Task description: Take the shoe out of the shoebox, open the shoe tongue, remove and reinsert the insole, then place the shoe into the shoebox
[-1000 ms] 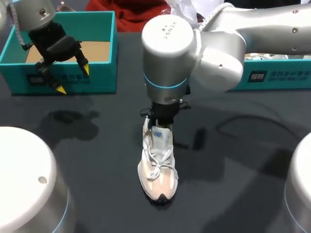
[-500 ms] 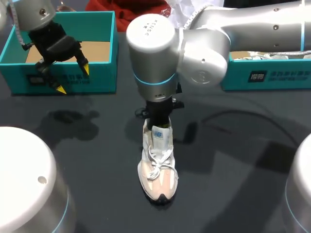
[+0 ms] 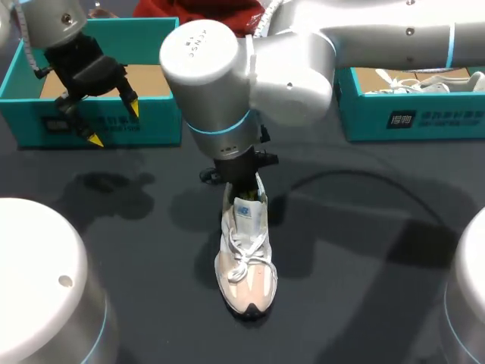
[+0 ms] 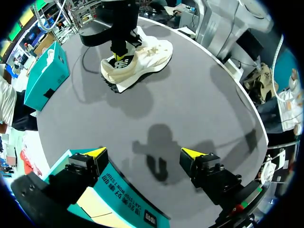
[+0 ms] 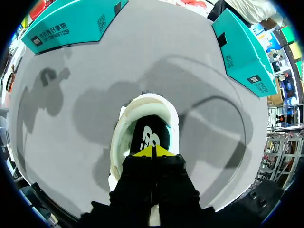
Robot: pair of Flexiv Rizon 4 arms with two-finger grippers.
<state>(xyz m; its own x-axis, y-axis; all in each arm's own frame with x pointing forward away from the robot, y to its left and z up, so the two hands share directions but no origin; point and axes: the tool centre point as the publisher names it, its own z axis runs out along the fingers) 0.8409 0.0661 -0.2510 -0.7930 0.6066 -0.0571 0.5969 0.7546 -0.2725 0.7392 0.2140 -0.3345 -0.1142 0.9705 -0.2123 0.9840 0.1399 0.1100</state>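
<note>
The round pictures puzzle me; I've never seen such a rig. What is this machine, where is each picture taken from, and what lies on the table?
This is a robot with two arms at a dark table. The head view looks down from above and behind it. Each round picture comes from a camera on one arm's wrist, looking along its yellow-tipped gripper. The left gripper hangs open and empty over the edge of a teal shoebox. The right gripper is shut, tips together at the mouth of a pale shoe standing on the table; whether they pinch the tongue I cannot tell. A second teal shoebox at the right holds a second shoe.
</note>
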